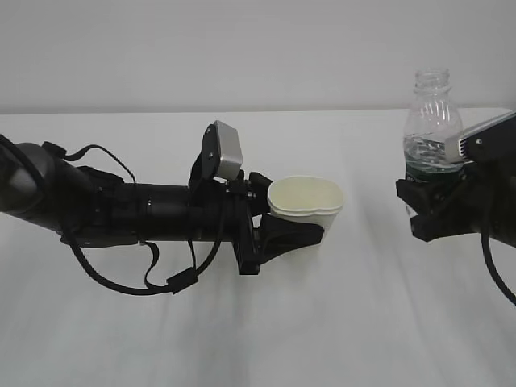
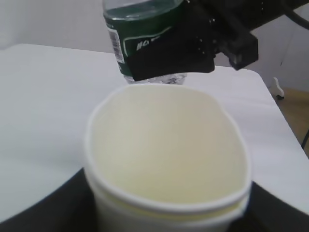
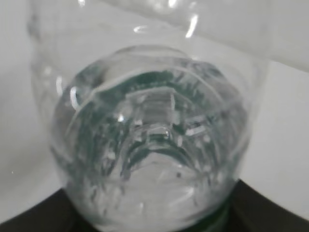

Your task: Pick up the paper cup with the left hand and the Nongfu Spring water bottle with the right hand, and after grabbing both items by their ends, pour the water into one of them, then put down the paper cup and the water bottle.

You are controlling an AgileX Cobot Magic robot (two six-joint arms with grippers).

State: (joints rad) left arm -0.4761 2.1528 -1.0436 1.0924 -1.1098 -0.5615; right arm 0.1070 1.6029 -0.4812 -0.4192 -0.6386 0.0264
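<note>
Nearest the exterior camera, the left hand stretches in from the left edge of the bench, its cables looping below it, and its tool pinches the paper cup by the lower part of its wall. The cup is upright and held off the bench, roughly at the middle of it, and the left wrist view shows its rim squeezed into an oval and its inside dry. That squeeze is my first worry: I judge a thin paper wall gripped this firmly could buckle further once water adds weight, or slide down between the fingers. Well apart to the right, near the right edge of the bench, the right hand has its tool clamped on the Nongfu Spring water bottle around the green label band, neck up and capless. The water stands about at shoulder height of the bottle. From the right wrist view the clear ribbed body fills most of the frame, so the fingers' contact can only partly be checked there. Risks I see from here: a wide gap to close before any pour, so tipping too early would wet the bench; a narrowed oval mouth gives a smaller target; and a smooth, soft bottle may twist in the grip as it tilts, sending the stream past the rim.
</note>
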